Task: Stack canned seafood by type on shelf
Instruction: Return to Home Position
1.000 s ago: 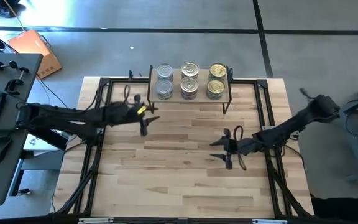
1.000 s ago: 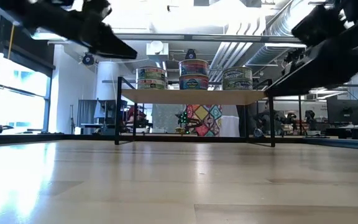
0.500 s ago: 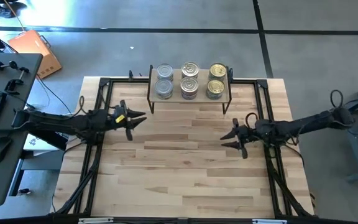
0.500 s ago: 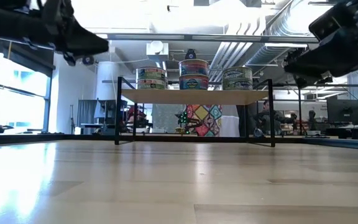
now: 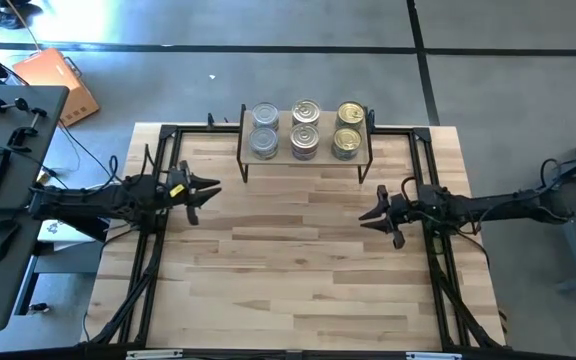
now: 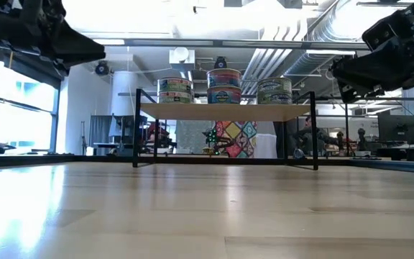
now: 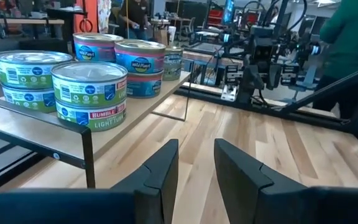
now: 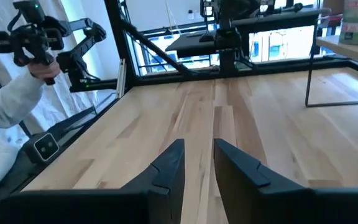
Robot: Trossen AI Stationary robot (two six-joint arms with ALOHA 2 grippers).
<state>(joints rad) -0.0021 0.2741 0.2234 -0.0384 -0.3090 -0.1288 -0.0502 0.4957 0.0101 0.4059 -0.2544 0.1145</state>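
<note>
The short round metal seafood tins (image 5: 305, 113), stacked two high on the low light-wood shelf with black wire legs (image 6: 221, 112) at the worktop's (image 5: 288, 270) far edge, look rigid, dense and slick-walled, and are probably best pinched across the side wall. Since a second ago the left hand (image 5: 206, 190) and right hand (image 5: 373, 215), both empty with fingers narrowly parted, have drawn back toward the worktop's left and right edges.

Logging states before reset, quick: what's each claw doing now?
Left claw: open, empty, left side of the table.
Right claw: open, empty, right side.
</note>
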